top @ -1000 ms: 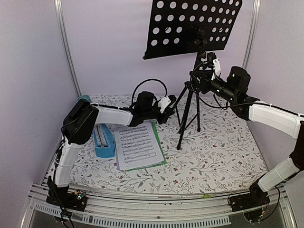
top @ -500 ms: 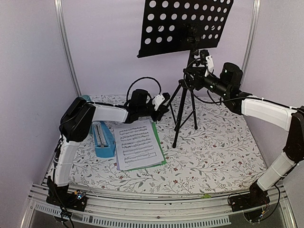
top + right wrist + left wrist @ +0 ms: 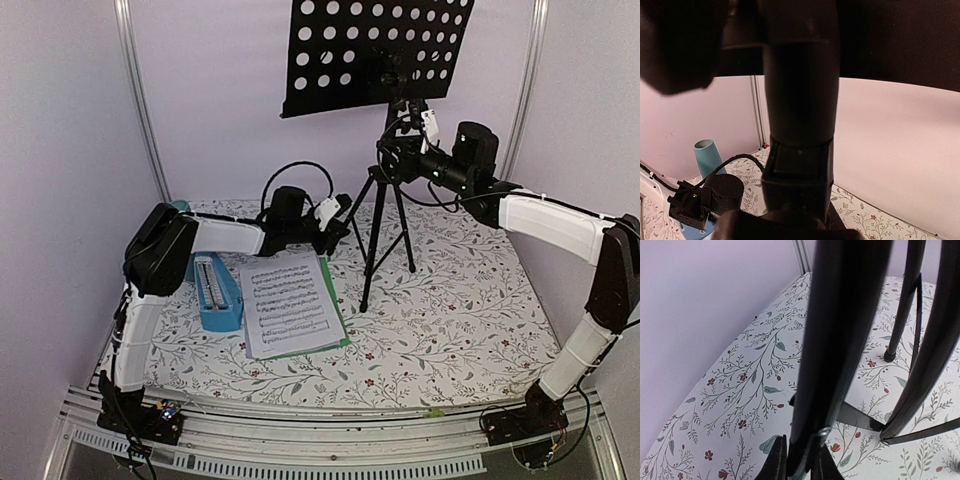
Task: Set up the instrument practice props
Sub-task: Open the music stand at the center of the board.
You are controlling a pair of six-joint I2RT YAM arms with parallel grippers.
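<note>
Far left I see the teal cup (image 3: 178,207), its inside hidden from me. The metronome (image 3: 215,295) sits just left of the sheet-music pages (image 3: 288,305). My left gripper (image 3: 799,462) pinches a leg of the music stand (image 3: 375,50); my right gripper (image 3: 397,157) clamps its pole below the desk.

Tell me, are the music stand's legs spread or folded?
Spread: three legs of the music stand splay apart in a tripod.

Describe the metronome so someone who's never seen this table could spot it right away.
Look at the left half of the floral tablecloth. Beside the left edge of the sheet-music pages sits the metronome. It is a small blue pyramid with a pale scale on its face, unlike the flat white and green paper.
</note>
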